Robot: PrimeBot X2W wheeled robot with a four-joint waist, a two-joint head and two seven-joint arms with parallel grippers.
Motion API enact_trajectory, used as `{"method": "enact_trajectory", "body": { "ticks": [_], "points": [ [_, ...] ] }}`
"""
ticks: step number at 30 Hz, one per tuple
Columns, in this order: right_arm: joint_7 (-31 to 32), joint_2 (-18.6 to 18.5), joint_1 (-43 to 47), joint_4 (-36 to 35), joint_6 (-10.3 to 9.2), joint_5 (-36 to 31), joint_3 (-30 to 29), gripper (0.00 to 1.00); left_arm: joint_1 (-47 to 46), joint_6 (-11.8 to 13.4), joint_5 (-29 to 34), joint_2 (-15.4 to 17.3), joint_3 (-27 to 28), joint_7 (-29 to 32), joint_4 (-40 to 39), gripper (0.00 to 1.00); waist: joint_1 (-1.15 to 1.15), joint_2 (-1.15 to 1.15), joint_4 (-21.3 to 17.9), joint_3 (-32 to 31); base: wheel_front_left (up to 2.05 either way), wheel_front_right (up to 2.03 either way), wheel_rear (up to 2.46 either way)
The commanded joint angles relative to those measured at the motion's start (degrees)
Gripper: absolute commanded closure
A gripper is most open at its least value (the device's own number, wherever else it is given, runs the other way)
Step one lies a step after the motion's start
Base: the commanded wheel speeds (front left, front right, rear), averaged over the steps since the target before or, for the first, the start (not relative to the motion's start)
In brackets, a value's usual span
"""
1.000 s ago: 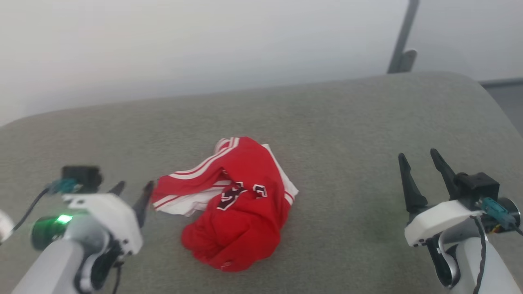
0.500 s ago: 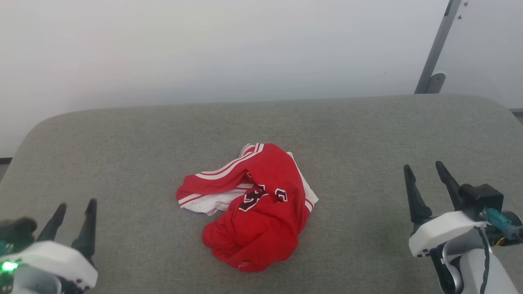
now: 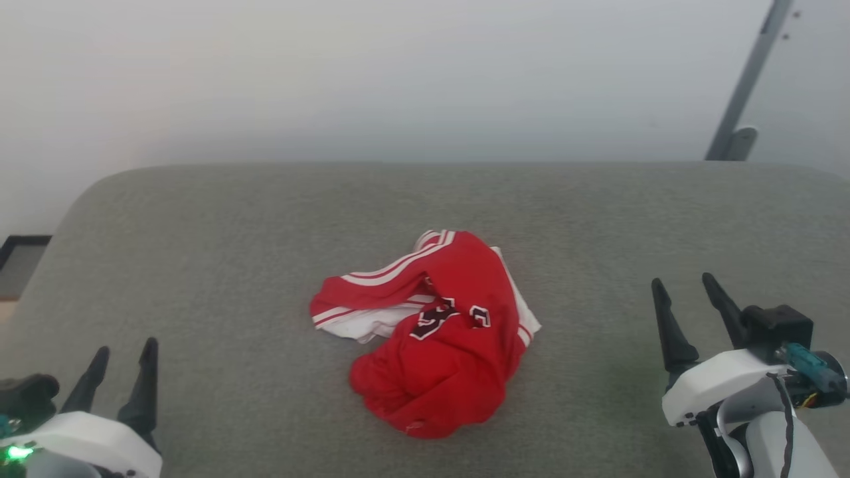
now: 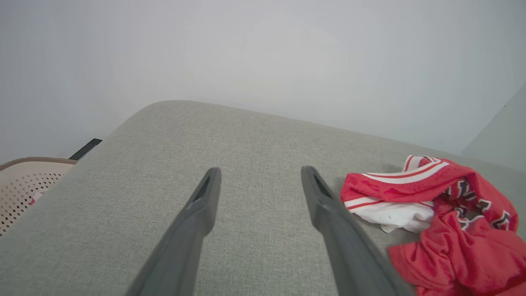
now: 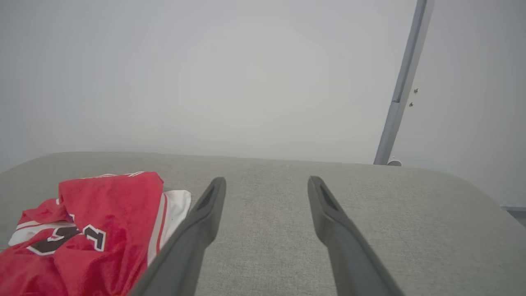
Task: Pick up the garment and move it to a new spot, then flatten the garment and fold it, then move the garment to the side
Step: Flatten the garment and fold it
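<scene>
As I look down through the head view, the garment [image 3: 438, 345] lies crumpled in a heap near the middle of the grey fabric-covered worktop [image 3: 232, 252]. It is red with white striped trim, and dark white-outlined lettering faces up. My left pincer [image 3: 126, 345] sits at the lower left, well apart from the garment, its two dark fingers spread and holding nothing. My right pincer [image 3: 682, 279] sits at the lower right, likewise released and empty, also well clear of the cloth. A grey pole [image 3: 747, 86] rises along the pale wall beyond the worktop's far right corner.

In the left wrist view, the left pincer [image 4: 260, 169] points across bare worktop [image 4: 230, 135], fingers wide apart with nothing between them. The garment [image 4: 452, 230] lies off to the right of them, a white fold tucked under a red striped band. A beige perforated basket [image 4: 24, 185] shows past the worktop's left edge.

In the right wrist view, the right pincer [image 5: 267, 179] is released over bare worktop [image 5: 411, 213]. The garment [image 5: 90, 222] lies at the lower left, lettering up, its white edge nearest the fingers. The pole [image 5: 404, 82] stands at the upper right
</scene>
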Motion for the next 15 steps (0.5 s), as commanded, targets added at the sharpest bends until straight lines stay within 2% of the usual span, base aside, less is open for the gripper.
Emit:
{"method": "enact_trajectory", "body": {
  "ticks": [1,8,15],
  "points": [
    [0.57,-0.28,0.13,-0.08,0.03,0.70,0.53,0.00,-0.82,0.10,-0.59,-0.27,-0.21,0.06,-0.36,0.00,0.00,0.00,1.20,0.32,0.00,0.00,0.00],
    [4.10,-2.08,-3.35,1.73,0.03,3.25,3.19,0.00,-2.77,0.61,0.11,-1.63,-2.01,1.21,-1.84,0.00,0.00,0.00,5.97,2.89,0.00,0.00,0.00],
    [9.69,-4.76,-8.37,6.34,0.02,5.46,7.57,0.00,-5.64,0.09,1.00,-3.72,-4.31,1.27,-1.86,0.00,0.00,0.00,10.88,7.34,0.00,0.00,0.00]
  ]
}}
